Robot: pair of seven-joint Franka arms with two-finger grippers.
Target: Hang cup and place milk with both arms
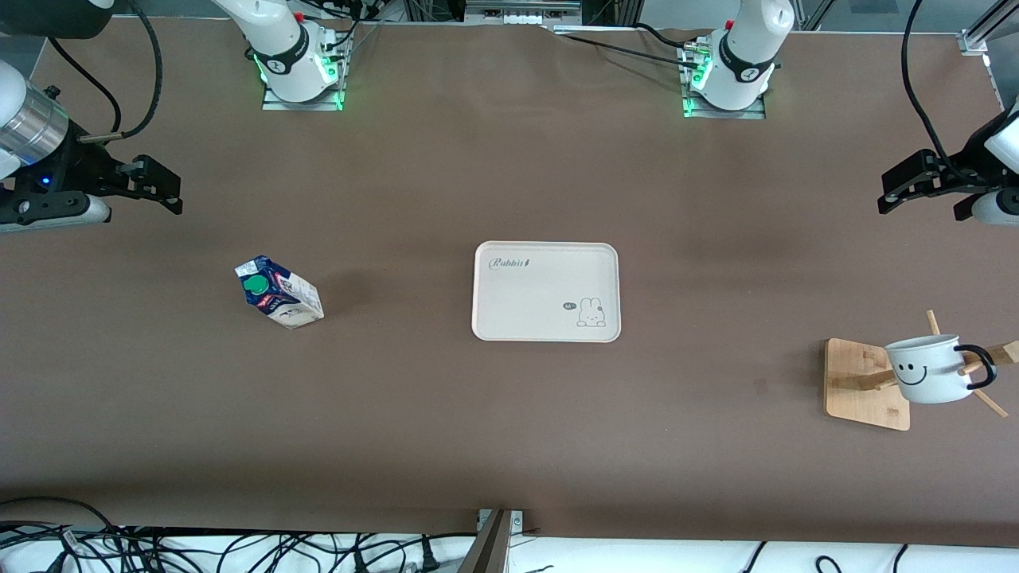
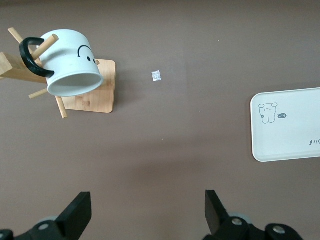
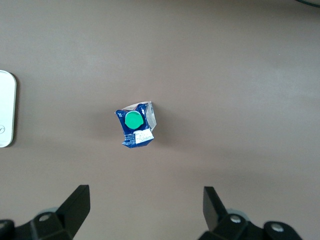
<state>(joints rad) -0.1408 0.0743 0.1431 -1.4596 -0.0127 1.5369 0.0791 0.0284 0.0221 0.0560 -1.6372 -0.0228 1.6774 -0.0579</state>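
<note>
A: Front view, inventory. One brown table (image 1: 509, 430), one white tray (image 1: 546, 291) at its middle, printed with a rabbit and the word "Rabbit". One milk (image 1: 278, 293) carton stands on the table toward the right arm's end, green cap up, well apart from the tray. One cup (image 1: 929, 368) hangs by its black handle on a peg of one wooden rack (image 1: 868, 383) toward the left arm's end. Nothing stands between carton and tray.

B: Grippers in that view?

A: Right gripper (image 1: 159, 186) is up in the air over bare table at its own end, jaws apart, holding nothing. Left gripper (image 1: 903, 188) is likewise over bare table at its end, jaws apart, empty. Two arms, two green-lit bases along the top edge.

B: Left wrist view?

A: Left gripper (image 2: 147, 210): both black fingers (image 2: 77, 212) spread wide with only table between them. Below it lie the cup (image 2: 70, 65), smiley face showing and mouth tipped outward, on the rack (image 2: 92, 97), a small pale scrap (image 2: 156, 75) on the table near the rack's base, and one end of the tray (image 2: 287, 130).

B: Right wrist view?

A: Right gripper (image 3: 145, 210): fingers (image 3: 75, 207) wide apart, touching nothing. The milk (image 3: 136, 125) is seen from above, alone on the table, clear of the jaws. A sliver of the tray (image 3: 6, 110) shows at the frame's edge.
</note>
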